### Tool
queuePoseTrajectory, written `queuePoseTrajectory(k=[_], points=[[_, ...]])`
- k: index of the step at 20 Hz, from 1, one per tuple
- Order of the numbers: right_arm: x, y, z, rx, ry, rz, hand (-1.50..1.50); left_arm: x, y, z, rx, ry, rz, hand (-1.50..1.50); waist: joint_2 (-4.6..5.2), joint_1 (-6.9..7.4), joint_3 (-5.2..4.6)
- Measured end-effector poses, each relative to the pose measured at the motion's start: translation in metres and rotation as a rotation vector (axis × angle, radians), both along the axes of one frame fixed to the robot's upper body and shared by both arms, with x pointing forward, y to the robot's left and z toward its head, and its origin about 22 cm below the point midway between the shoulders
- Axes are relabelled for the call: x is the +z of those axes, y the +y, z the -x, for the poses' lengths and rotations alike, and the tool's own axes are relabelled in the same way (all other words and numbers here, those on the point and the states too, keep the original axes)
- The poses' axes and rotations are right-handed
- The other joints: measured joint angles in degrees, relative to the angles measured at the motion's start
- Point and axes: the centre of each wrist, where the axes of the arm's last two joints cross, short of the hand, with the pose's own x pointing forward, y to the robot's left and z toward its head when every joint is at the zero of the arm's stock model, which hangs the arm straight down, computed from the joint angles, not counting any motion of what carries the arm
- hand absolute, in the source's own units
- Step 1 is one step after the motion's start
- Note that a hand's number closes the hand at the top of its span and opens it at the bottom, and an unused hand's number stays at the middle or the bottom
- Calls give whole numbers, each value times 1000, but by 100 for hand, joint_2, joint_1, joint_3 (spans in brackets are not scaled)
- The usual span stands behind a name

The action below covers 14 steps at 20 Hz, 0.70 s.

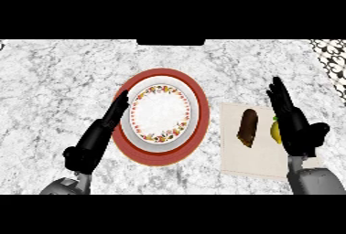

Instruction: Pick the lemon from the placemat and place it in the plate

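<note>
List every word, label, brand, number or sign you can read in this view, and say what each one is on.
None: no readable text, number or sign shows.
Plate: only a floral band round its rim, no lettering.
Placemat: plain, no print.
Brown item on the placemat: no label.
Lemon, partly hidden behind the right hand: no sticker visible.
Patterned patch at the counter's top right corner: black and white ornament, not writing.

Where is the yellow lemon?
In the head view, the lemon lies on the placemat at the right, between the brown item and the right hand.
</note>
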Motion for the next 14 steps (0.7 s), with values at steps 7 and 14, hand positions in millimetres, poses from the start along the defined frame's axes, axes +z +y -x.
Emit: queuePoseTrajectory(k=[7,14], points=[[33,-12,-41,-303,-36,72,150,11,32,-23,150,-41,-72,0,23,233,78],[-15,-6,-44,-530,115,384,-150,7,46,-36,234,-8,-87,0,2,230,132]])
